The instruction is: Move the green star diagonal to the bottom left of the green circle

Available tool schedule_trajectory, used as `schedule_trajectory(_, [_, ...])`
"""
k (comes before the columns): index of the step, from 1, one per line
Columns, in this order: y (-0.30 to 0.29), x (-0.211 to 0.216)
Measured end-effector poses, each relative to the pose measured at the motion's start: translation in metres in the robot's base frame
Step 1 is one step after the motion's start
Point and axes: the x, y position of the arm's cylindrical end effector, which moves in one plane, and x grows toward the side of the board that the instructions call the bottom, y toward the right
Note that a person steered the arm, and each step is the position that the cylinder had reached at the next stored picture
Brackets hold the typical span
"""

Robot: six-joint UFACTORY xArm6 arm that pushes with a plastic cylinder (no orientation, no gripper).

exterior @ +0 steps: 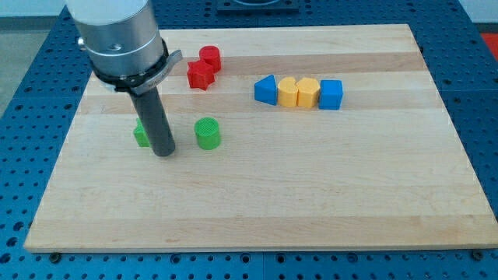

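Note:
The green circle (208, 133) stands on the wooden board (264, 202), left of centre. The green star (141, 136) lies to its left, at about the same height in the view, and is mostly hidden behind the rod, so its shape barely shows. My tip (164, 154) rests on the board between the two green blocks, right against the star's right side and a short gap to the left of the circle.
A red cylinder (209, 57) and a red star (200, 75) sit together near the view's top. To the right, a row holds a blue triangle (266, 90), two yellow blocks (289, 92) (308, 92) and a blue cube (331, 94).

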Motion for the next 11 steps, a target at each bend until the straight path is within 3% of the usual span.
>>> schedule_trajectory(1, [0.002,-0.017])
schedule_trajectory(2, [0.005,-0.077])
schedule_trajectory(3, [-0.001,-0.102])
schedule_trajectory(5, [-0.041,-0.081])
schedule_trajectory(8, [-0.044,0.013])
schedule_trajectory(11, [0.001,0.024])
